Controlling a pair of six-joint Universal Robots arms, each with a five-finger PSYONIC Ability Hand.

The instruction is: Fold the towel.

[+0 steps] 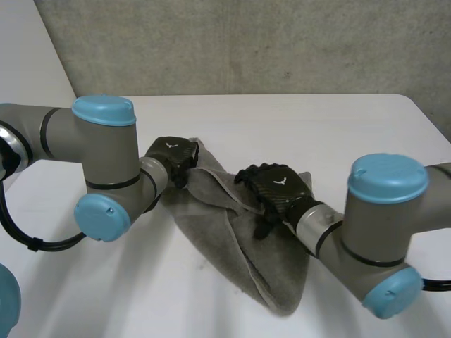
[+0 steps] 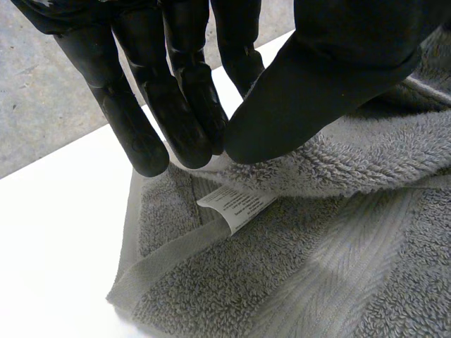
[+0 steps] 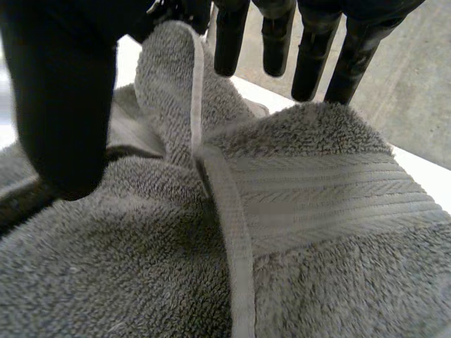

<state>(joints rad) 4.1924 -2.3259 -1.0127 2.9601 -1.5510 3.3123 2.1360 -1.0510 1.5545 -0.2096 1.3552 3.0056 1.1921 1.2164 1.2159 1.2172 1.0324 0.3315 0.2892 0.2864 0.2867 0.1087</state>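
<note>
— Grey towel (image 1: 239,239), head view: on the table (image 1: 317,127), slanting from left hand (image 1: 173,156) to right arm (image 1: 380,232); right hand (image 1: 275,184) sits mid-cloth
— Left wrist: thumb (image 2: 317,77) and fingers (image 2: 176,120) pinch its edge by the label (image 2: 236,204); right wrist: fingers (image 3: 231,39) spread over a raised fold (image 3: 173,77)

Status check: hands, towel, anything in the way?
Left hand pinching towel edge by its label. Right hand open over towel's middle. Towel bunched, not yet folded. Nothing blocking.
</note>
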